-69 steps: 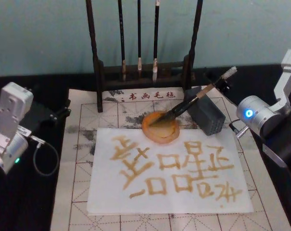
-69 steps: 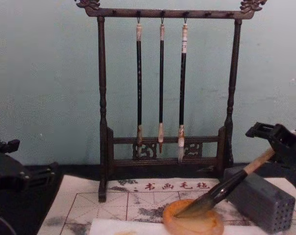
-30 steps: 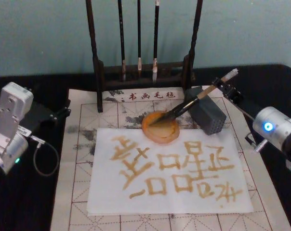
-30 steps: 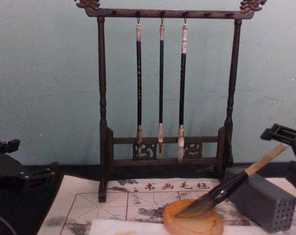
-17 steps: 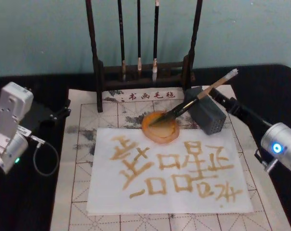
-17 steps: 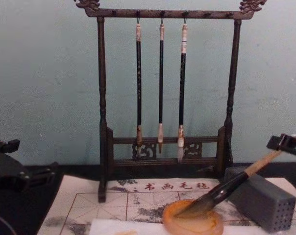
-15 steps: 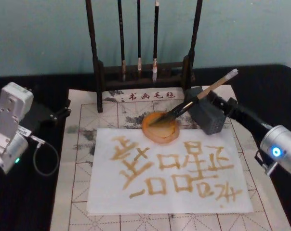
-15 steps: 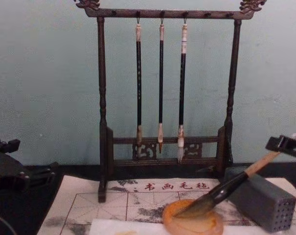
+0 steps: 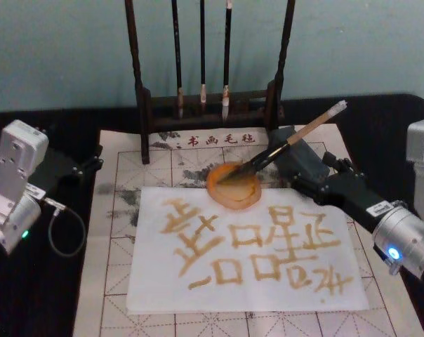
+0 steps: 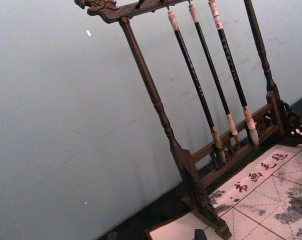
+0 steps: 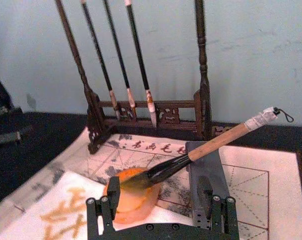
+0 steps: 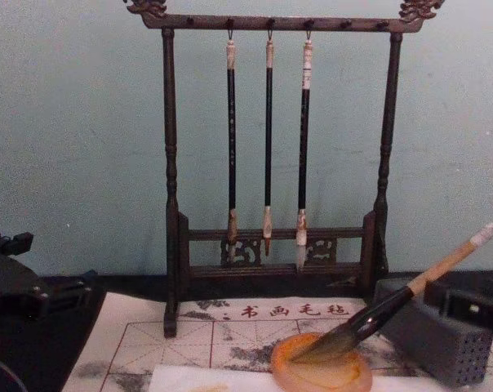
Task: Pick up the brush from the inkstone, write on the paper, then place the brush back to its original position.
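Head view: brush (image 9: 282,149) lies slanted, bristles in the orange inkstone (image 9: 234,185) at frame centre, shaft propped on the grey perforated block (image 9: 305,160). White paper (image 9: 240,246) with tan characters lies below, on the gridded mat (image 9: 121,210). Right hand (image 9: 307,186) at centre right, beside the block, released, holding nothing. Left hand (image 9: 85,166) parked at left edge; open, holding nothing.

Right wrist view: right hand's fingers (image 11: 101,212) spread, brush (image 11: 191,155) beyond them, untouched.

Chest view: brush (image 12: 393,300) rests in inkstone (image 12: 322,367); brush rack (image 12: 271,163) behind.
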Robot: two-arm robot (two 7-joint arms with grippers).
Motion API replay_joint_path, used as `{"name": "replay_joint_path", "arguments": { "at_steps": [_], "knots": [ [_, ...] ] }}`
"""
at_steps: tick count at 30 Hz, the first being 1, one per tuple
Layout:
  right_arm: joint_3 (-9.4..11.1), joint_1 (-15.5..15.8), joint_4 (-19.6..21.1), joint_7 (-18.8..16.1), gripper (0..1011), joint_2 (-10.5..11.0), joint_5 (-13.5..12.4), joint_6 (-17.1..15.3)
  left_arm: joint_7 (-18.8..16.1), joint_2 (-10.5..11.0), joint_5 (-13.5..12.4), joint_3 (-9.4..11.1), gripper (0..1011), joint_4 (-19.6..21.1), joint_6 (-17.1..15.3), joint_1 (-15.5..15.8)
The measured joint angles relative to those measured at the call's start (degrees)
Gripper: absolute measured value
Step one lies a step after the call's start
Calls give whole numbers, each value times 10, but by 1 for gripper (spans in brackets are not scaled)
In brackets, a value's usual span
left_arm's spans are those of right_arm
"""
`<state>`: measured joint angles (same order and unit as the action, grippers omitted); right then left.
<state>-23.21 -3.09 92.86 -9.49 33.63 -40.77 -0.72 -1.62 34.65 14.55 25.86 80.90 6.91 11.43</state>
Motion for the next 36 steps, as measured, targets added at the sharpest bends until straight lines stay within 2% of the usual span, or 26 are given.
{"name": "replay_joint_path", "arguments": {
  "at_steps": [3,9,16,26,36],
  "knots": [
    [-7,0,-9,0,1002,0,34,19,0,0,0,0,1001,0,0,0],
    [-16,1,-22,3,1002,-4,82,42,0,0,0,0,1001,0,0,0],
    [-23,0,-29,-2,1002,-4,117,50,0,0,0,0,1001,0,0,0],
    [-26,0,-33,-10,1003,-6,148,47,0,0,0,0,1001,0,0,0],
    [-26,0,-33,-10,1002,-5,145,46,0,0,0,0,1001,0,0,0]
  ]
}}
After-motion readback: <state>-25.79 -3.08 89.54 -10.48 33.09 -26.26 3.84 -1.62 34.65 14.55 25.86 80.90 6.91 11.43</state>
